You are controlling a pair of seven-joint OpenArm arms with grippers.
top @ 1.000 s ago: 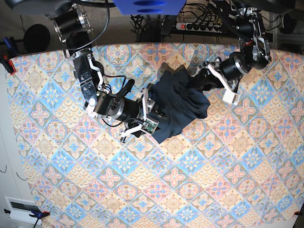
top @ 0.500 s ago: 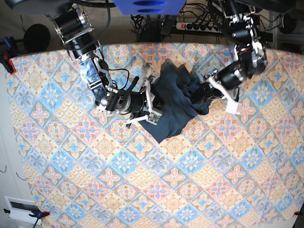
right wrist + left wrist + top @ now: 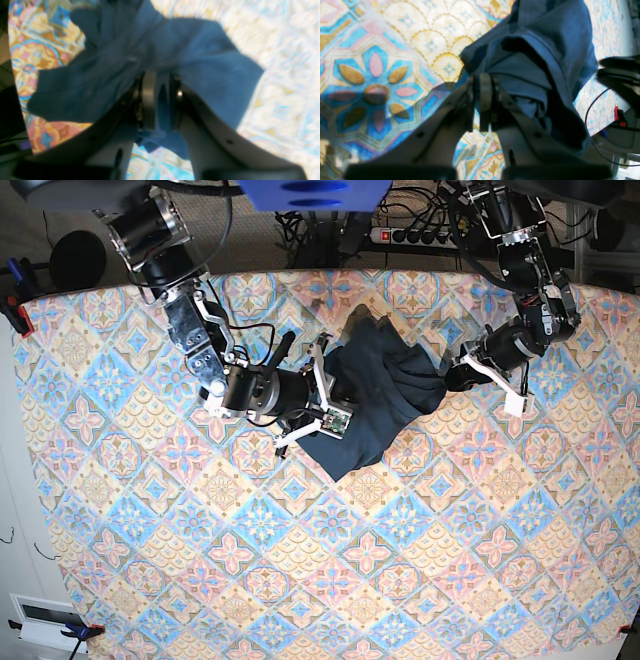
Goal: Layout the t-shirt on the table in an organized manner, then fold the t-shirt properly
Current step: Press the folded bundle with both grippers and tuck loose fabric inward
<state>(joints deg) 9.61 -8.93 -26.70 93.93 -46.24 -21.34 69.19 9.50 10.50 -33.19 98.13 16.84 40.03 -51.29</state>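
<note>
Since the earlier frame the left hand has clamped onto the shirt (image 3: 385, 395): left hand (image 3: 447, 380) tugs toward 3 o'clock, right hand (image 3: 328, 388) is still part open at its 9 o'clock edge; the bunched shirt tapers toward 7 o'clock on the worktop (image 3: 450, 560).

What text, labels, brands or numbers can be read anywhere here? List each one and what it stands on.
None can be read.
The t-shirt: plain navy, no print or visible tag.
The table: only floral tile patterns, no lettering.
The power strip beyond the far edge: any markings too small to read.

Two black jointed arms, white bracket plates, looping black cables, grey-fingered claws
</note>
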